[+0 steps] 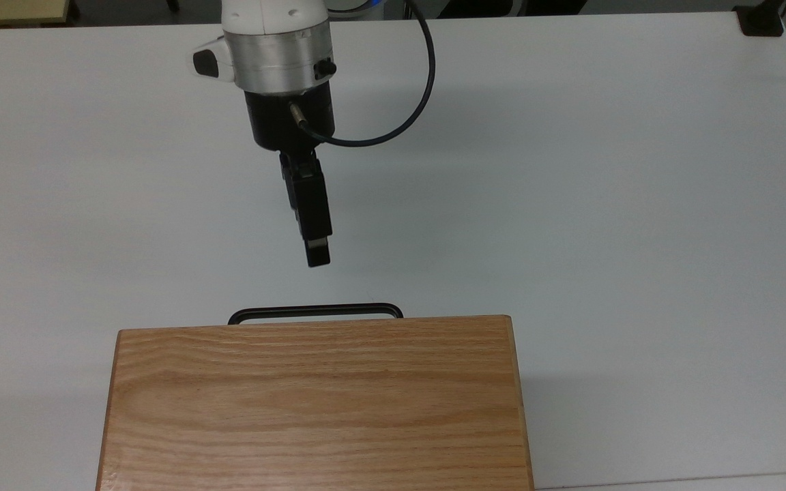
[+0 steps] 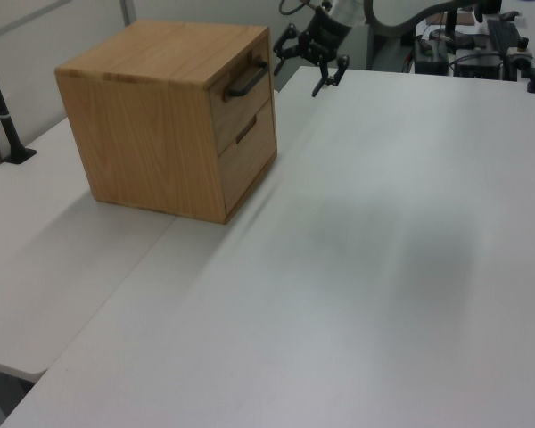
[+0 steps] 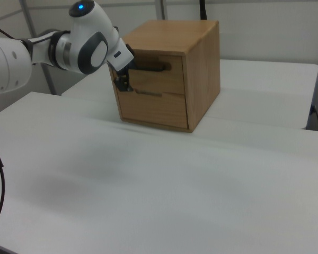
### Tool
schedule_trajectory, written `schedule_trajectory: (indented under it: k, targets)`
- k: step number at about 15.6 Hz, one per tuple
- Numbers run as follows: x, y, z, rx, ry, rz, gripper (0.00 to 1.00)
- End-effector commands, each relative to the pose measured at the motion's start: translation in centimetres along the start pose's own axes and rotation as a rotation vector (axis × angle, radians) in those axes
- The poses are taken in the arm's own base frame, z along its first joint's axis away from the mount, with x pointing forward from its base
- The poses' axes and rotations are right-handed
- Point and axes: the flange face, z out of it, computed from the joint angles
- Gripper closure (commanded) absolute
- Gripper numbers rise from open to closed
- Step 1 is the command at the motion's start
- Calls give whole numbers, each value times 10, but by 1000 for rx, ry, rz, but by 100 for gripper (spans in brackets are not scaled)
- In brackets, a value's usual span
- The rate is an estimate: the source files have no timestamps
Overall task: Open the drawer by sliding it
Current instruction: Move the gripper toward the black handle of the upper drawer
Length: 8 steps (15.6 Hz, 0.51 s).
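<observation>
Our gripper (image 2: 308, 66) hangs empty with fingers spread wide. Just ahead of its tips sits the drawer (image 2: 242, 89), closed, its bar handle (image 1: 316, 311) untouched. If we come in tilted, a finger could strike the front panel instead of straddling the bar.

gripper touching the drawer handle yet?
No. In the top view, bare white table separates the gripper from the black handle of the drawer.

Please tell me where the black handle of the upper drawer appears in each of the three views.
Top view: handle at lower centre, just beyond the cabinet's top edge.
Left view: handle at upper centre, on the cabinet's right face.
Right view: handle at upper centre, partly behind the arm.
Shared landmark: the oak cabinet.
</observation>
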Motion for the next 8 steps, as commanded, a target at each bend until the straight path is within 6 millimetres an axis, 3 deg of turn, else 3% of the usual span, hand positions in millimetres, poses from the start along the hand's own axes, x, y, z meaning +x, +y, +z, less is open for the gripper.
schedule_trajectory:
  k: [1, 8]
  targets:
    - [6, -10, 3, 114, 21, 109, 3]
    - [6, -15, 24, 263, 43, 212, 7]
